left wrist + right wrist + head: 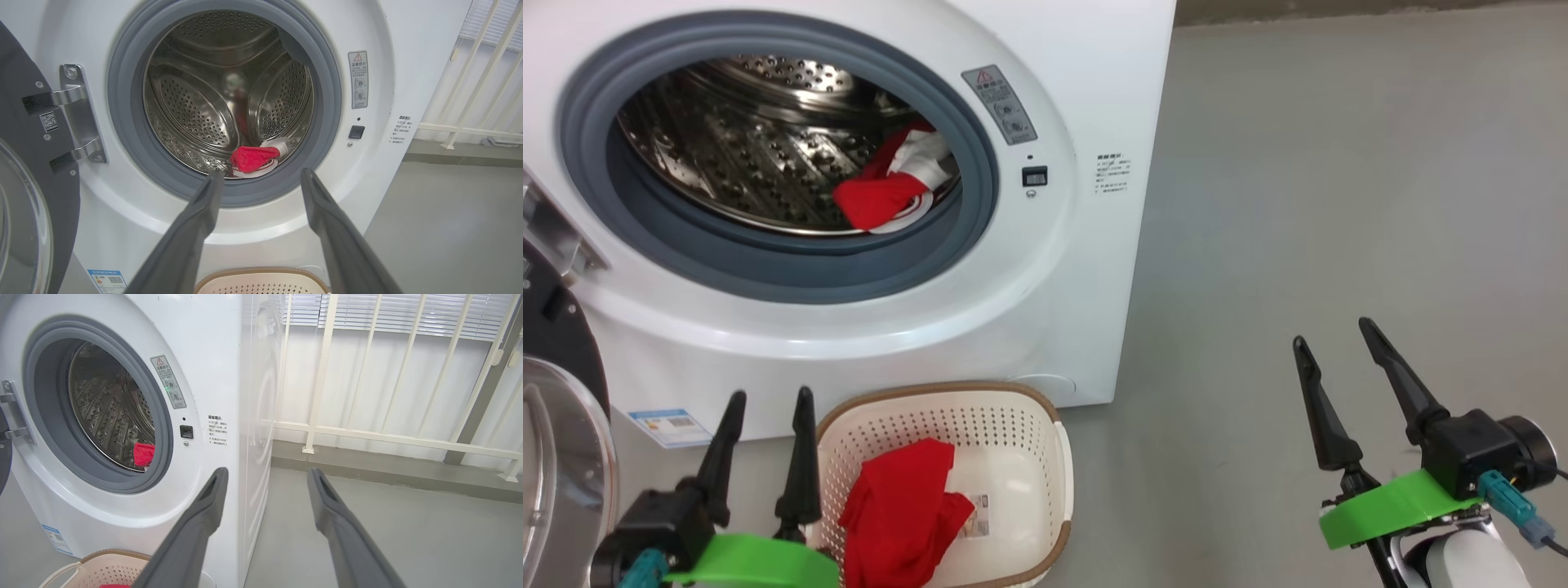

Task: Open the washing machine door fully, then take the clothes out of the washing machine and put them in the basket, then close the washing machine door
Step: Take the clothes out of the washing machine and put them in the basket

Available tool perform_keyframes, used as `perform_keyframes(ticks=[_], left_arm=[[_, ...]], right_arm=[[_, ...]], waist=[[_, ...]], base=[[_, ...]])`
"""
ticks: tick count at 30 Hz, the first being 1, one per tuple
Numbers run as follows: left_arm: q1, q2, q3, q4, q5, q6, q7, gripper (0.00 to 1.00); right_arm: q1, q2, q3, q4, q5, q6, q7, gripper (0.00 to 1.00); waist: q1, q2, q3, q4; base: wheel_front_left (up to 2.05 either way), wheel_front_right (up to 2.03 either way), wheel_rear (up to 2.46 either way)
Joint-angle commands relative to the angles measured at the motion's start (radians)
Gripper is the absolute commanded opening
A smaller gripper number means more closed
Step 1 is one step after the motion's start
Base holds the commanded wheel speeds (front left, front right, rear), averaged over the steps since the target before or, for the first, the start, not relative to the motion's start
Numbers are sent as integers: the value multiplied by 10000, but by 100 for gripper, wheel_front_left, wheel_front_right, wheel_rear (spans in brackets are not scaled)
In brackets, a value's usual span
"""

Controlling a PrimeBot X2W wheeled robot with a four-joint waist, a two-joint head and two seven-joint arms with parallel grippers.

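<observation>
The washing machine (1094, 122) takes up the upper left of the head view, its round mouth uncovered. The washing machine door (560, 441) stands open at the far left on its hinge, glass bowl facing outward, clear of the opening. Inside the grey rubber ring (792, 273), the steel drum (743, 147) holds one of the clothes, a red and white garment (882, 200). It lies bunched at the lower right of the drum, just behind the ring's lip.

The basket (1013, 425) sits on the floor against the foot of the machine, directly below the mouth, with another red garment (903, 510) already lying in its left half.

The left gripper (770, 394) hangs just left of the basket with its fingers apart and nothing between them. In the left wrist view the garment in the drum lies straight ahead of it and slightly above, just over the gap between the fingertips. Its longer side runs across that gap rather than along it.

The right gripper (1333, 332), also spread and empty, is well to the right over bare floor. In its wrist view its fingers point past the machine's right side, with the garment far off to the left.

The left arm looks the nearer and better aimed. A forward and upward reach through the mouth would likely meet the cloth square on.
</observation>
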Motion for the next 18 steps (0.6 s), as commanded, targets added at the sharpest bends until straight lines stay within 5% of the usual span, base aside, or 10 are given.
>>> perform_keyframes(ticks=[1, 18], left_arm=[[121, 153, 376, -394, 134, 83, -89, 100], [990, 143, 331, -636, 237, 203, -89, 100]], right_arm=[[57, -32, 139, -320, -89, 63, -63, 100], [717, -46, 214, -577, -125, 63, -63, 100]], waist=[[0, 0, -231, -66], [0, 0, -724, -157]], base=[[0, 0, 0], [0, 0, 0]])
